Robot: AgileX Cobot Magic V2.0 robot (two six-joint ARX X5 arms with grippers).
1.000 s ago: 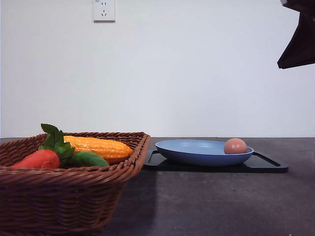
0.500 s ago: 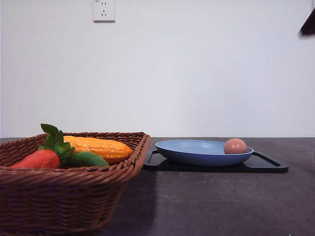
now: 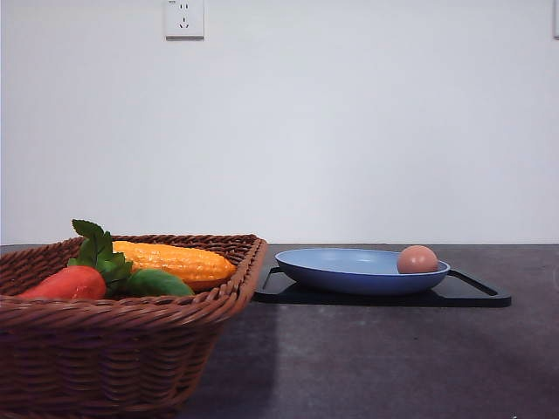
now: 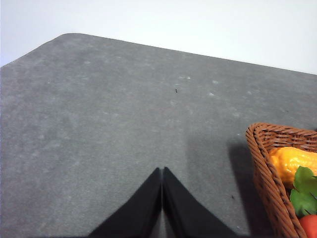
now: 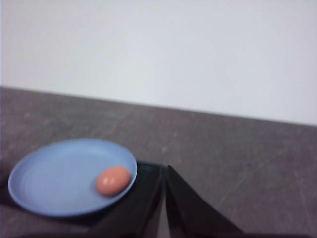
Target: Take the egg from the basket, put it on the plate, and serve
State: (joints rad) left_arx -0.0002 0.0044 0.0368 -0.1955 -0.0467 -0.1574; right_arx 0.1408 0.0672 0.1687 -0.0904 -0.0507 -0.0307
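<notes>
Egg [image 3: 417,259] in blue plate [image 3: 349,271], right side; plate on black tray [image 3: 476,294]. Basket [image 3: 131,349] holds corn [image 3: 175,260], cucumber [image 3: 159,283], red leafy vegetable [image 3: 70,282]. Left gripper [image 4: 162,198], right gripper [image 5: 164,198]: fingers pressed together, empty.

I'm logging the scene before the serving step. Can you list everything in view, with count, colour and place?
Pinkish-brown oval egg: one, on the plate's right side.
Round matte blue plate: one, on the black tray.
Flat black rectangular tray: one, right of the basket.
Brown woven wicker basket: one, front left.
Yellow-orange corn cob: one, in the basket.
Red-orange vegetable with green leaves: one, in the basket.
Green vegetable: one, in the basket.
White wall socket: one, on the wall.
Dark grey table: one.
Left gripper: black, shut, over bare table.
Right gripper: black, shut, near the plate.
</notes>
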